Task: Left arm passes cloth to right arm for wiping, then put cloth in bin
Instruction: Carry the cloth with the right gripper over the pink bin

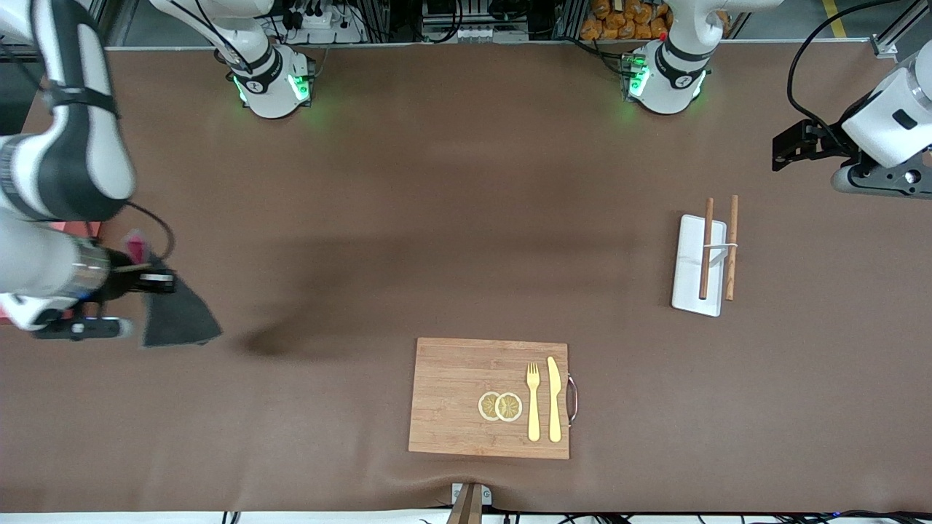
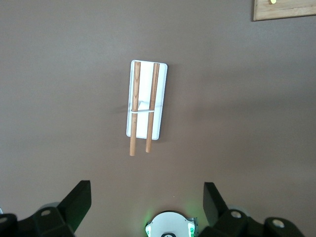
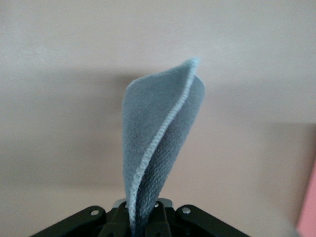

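The cloth point(image 1: 178, 314) is hanging from my right gripper point(image 1: 156, 281), whose fingers are pinching it tight at one corner. In the right wrist view I am seeing it dangle as a folded grey flap point(image 3: 160, 148) with a pale stitched edge, up in the air over the brown table point(image 1: 437, 218) at the right arm's end. A pink edge of the bin point(image 3: 308, 202) is showing just beside it in that view; in the front view the right arm is covering nearly all of the bin, so I cannot tell what is in it.

My left gripper point(image 2: 147, 197) is waiting with its fingers spread wide and holding nothing, high over the left arm's end of the table. Below it I am looking at one white tray point(image 2: 146, 98) carrying two brown chopsticks point(image 2: 143, 106), side by side and bound by a thin white band; their ends are sticking out past the tray's rim.

Nearer the front camera, one wooden board point(image 1: 455, 397) is lying flat. On it I am counting two lemon slices point(image 1: 500, 406) touching each other, one yellow fork point(image 1: 533, 400) and one yellow knife point(image 1: 554, 399) beside it.
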